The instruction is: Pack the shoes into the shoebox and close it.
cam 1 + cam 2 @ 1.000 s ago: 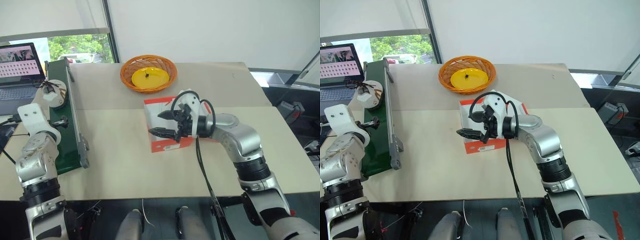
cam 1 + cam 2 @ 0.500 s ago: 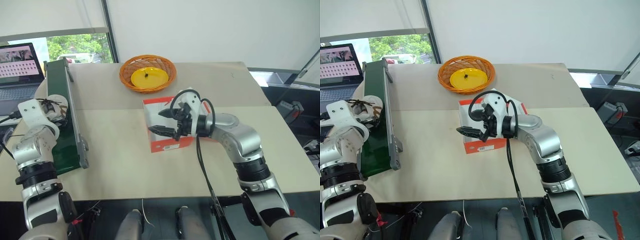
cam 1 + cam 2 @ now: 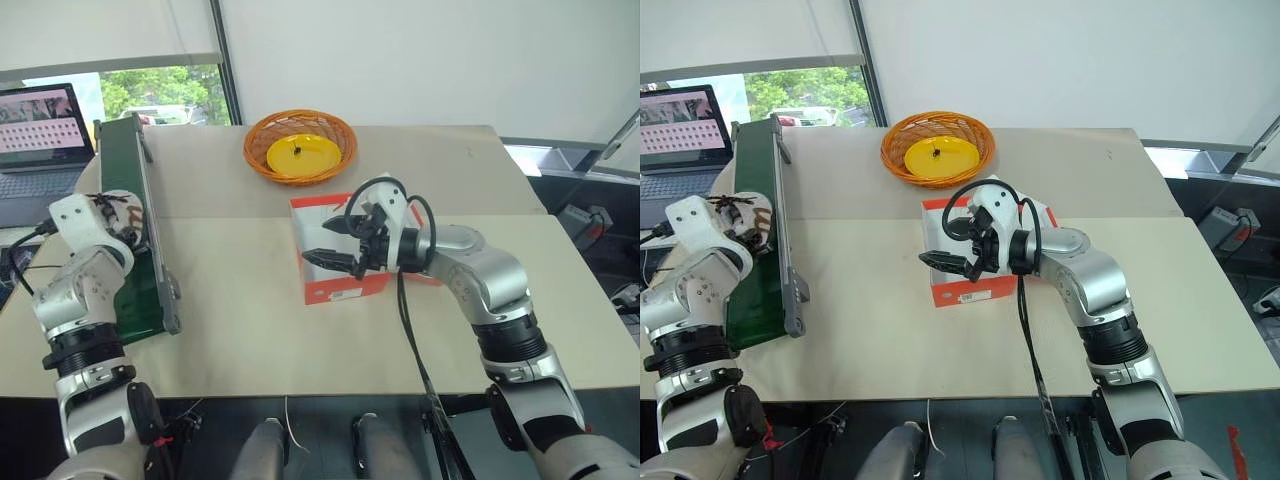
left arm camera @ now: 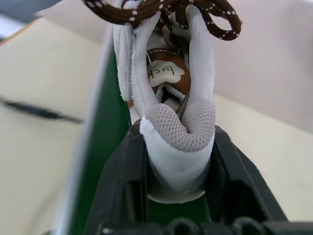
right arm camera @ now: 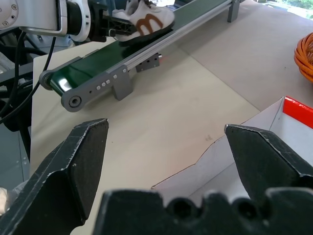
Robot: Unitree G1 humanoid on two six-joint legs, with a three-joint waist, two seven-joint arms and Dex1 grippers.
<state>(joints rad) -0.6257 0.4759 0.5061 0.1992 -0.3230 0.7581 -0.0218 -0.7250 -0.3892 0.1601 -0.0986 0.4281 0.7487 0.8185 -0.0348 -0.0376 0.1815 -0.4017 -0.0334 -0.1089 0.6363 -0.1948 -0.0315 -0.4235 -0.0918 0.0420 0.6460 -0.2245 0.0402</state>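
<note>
- Left gripper [image 4: 178, 161] clamped on the heel of a shoe [image 4: 168, 98], one black finger [image 4: 120, 181] pressed against each side of the grey mesh collar.
- Whitish-grey shoe with brown laces and a brown inner tongue label; a brown marking on its side visible from the right wrist view [image 5: 144, 19].
- Shoe over the green conveyor belt [image 3: 135, 230] at the left edge of the table [image 3: 250, 330]; whether the sole touches the belt cannot be told.
- Conveyor lying lengthwise along the table's left side, grey metal frame and a small support bracket on its inner edge.
- Right gripper [image 3: 335, 243] spread wide, nothing between its fingers, pointing toward the robot's left.
- Poised above the open red shoebox [image 3: 345, 285], fingertips over the box's left wall.
- Shoebox near the middle of the table, white inside, white label on the red side facing the robot; contents hidden by the gripper.
- Orange wicker basket [image 3: 300, 150] with a yellow plate inside, beyond the shoebox toward the table's far edge, apart from it.
- Open laptop [image 3: 40, 140] on a separate surface past the conveyor, at the far left.
- Black cable looping from the right wrist down across the table's front edge.
</note>
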